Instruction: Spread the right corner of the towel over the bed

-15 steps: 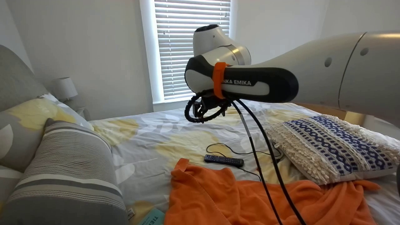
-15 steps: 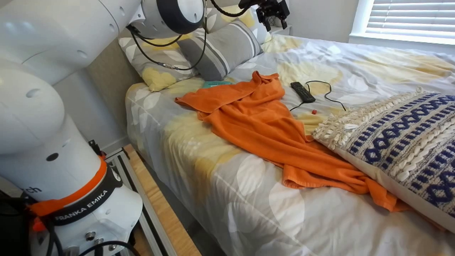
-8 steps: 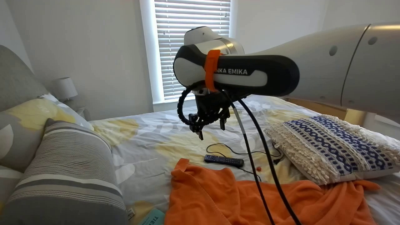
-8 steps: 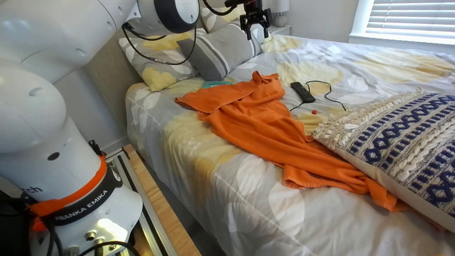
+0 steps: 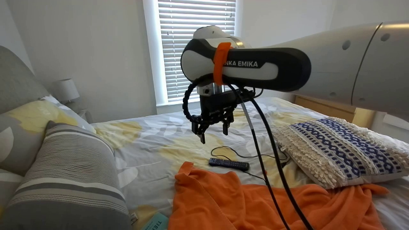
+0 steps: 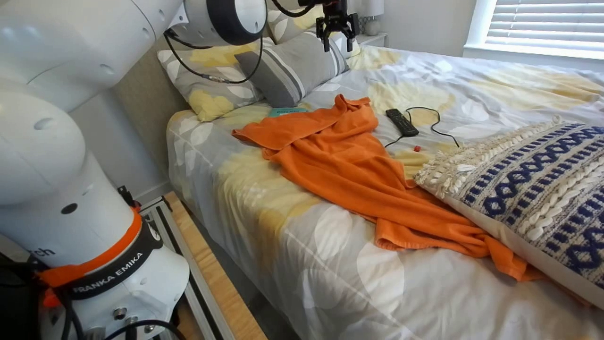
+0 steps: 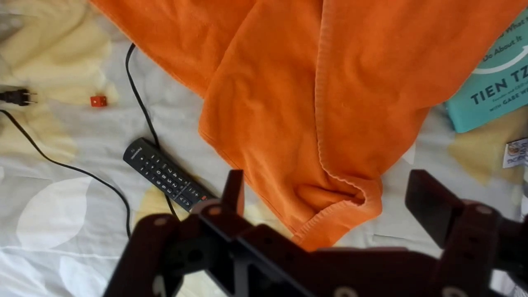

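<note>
The bright-orange towel lies rumpled on the bed, seen in both exterior views. The bed has a white cover with yellow and grey shapes. My gripper hangs fingers down above the bed, apart from the towel, in both exterior views. Its fingers are wide apart with nothing between them. In the wrist view, the towel narrows to a folded, hemmed corner that shows between the open jaws, below them. The corner's tip is partly hidden by the gripper body.
A black remote and a black cord lie beside the towel. A small red cube is near them. A teal book is partly under the towel. A patterned cushion rests on the towel's far end. Grey striped pillows stand by the headboard.
My gripper has swung from a tilted pose to pointing straight down. It has moved left and a little lower in an exterior view. The towel has not moved.
</note>
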### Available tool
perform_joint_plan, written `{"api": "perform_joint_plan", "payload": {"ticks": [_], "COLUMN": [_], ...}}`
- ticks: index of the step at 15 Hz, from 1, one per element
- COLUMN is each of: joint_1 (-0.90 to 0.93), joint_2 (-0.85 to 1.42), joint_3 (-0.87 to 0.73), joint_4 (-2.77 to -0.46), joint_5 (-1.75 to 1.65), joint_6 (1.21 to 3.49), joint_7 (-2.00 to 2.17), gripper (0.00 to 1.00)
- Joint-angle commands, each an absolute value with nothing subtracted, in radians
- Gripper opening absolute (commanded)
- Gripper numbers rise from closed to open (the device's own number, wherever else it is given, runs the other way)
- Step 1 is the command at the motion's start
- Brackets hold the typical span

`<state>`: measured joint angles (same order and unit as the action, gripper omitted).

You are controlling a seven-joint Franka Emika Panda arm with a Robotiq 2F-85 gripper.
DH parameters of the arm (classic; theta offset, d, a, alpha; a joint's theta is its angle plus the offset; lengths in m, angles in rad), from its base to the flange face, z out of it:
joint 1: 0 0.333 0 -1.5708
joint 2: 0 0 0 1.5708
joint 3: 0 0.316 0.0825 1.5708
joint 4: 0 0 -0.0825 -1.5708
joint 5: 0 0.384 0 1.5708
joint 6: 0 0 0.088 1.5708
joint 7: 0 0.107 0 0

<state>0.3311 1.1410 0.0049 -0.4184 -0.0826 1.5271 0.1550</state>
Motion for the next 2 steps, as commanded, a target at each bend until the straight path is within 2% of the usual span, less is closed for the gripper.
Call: {"api": "perform_joint_plan", "payload": {"ticks": [1, 2], "joint_1": [0.331, 0.332], "joint_2": [1.133, 1.133], "joint_3": [0.002, 0.002], "joint_4": [-0.432, -0.432], "joint_5": [-0.081, -0.081], "joint_6": [1.532, 1.532], "joint_7": [0.155, 0.155], "gripper": [1.00, 1.00]}}
